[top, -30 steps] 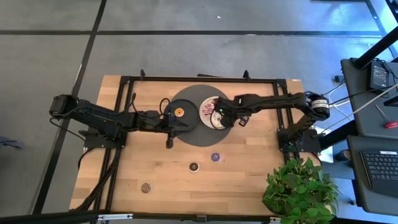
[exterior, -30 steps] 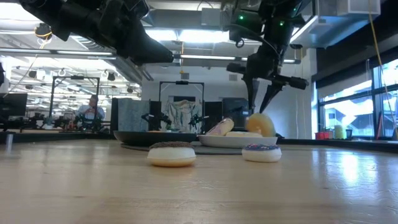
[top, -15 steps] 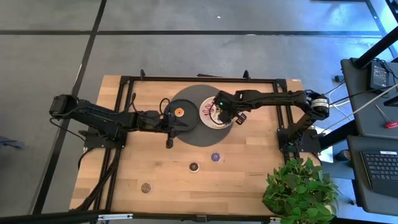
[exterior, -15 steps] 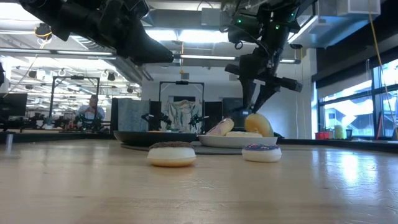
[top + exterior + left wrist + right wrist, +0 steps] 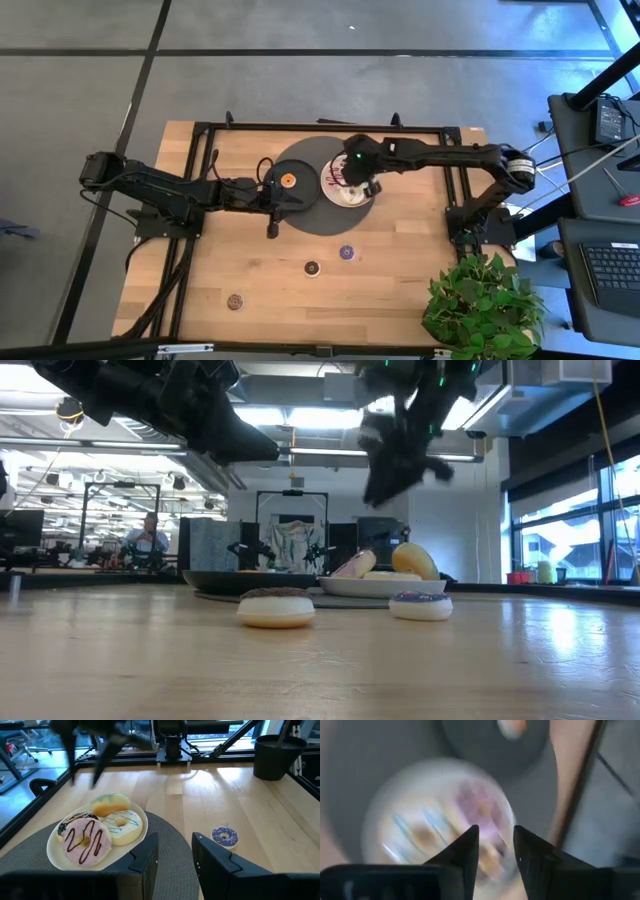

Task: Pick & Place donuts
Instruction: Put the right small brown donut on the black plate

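Note:
A white plate sits on a round dark grey placemat beside a black plate and holds several donuts: a pink one with chocolate stripes, a white one, a green-and-yellow one and a chocolate one. An orange mini donut lies on the black plate. A purple mini donut, a brown one and another brown one lie on the wood. My right gripper hovers open and empty above the white plate. My left gripper is open and empty over the black plate, beside the orange donut.
A black metal frame runs round the table's far part and sides. A potted plant stands at the near right corner. Bare wood lies in front of the plates. A person sits far off in the room.
My right gripper has risen from just above the donuts on the white plate and gone toward the table's far edge and left, turning as it went, with its fingers still open. The donuts stay on the plate.

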{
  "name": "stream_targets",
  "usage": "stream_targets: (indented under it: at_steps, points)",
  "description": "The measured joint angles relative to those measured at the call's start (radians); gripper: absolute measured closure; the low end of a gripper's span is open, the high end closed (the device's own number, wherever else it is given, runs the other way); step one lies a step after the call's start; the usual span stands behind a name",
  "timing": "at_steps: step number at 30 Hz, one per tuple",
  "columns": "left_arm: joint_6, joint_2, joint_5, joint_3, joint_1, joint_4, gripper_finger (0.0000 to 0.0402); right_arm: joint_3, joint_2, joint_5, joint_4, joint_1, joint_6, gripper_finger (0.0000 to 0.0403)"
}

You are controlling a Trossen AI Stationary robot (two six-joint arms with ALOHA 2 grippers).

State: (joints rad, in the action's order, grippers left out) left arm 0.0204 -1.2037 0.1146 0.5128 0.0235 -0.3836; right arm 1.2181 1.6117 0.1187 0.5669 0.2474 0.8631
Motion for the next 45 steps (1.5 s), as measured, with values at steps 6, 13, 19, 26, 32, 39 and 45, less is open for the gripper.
stream_targets:
  at_steps: [6,13,19,26,32,39,45]
  points:
    - [-0.109,0.000,-0.038,-0.001,0.003,-0.001,0.0290,0.005,-0.072,-0.337,0.042,-0.114,-0.393,0.0279]
    - [-0.130,0.000,-0.146,-0.001,0.003,0.000,0.0289,-0.142,-0.103,-0.404,-0.129,-0.262,-0.656,0.0279]
    - [-0.157,0.000,-0.159,-0.001,0.003,-0.009,0.0290,-0.356,-0.101,-0.405,-0.441,-0.322,-0.806,0.0278]
    - [-0.133,0.000,-0.158,-0.001,0.003,-0.009,0.0290,-0.502,-0.102,-0.199,-0.691,-0.372,-0.885,0.0278]
    - [-0.177,0.000,-0.160,-0.001,0.003,0.006,0.0288,-0.531,-0.102,0.005,-0.690,-0.375,-0.882,0.0278]
    - [-0.092,0.000,-0.182,-0.001,0.003,0.037,0.0241,-0.531,-0.102,0.020,-0.733,-0.375,-0.853,0.0279]
    - [-0.097,0.000,-0.212,-0.001,0.013,0.037,0.0182,-0.531,-0.102,0.021,-0.713,-0.375,-0.778,0.0279]
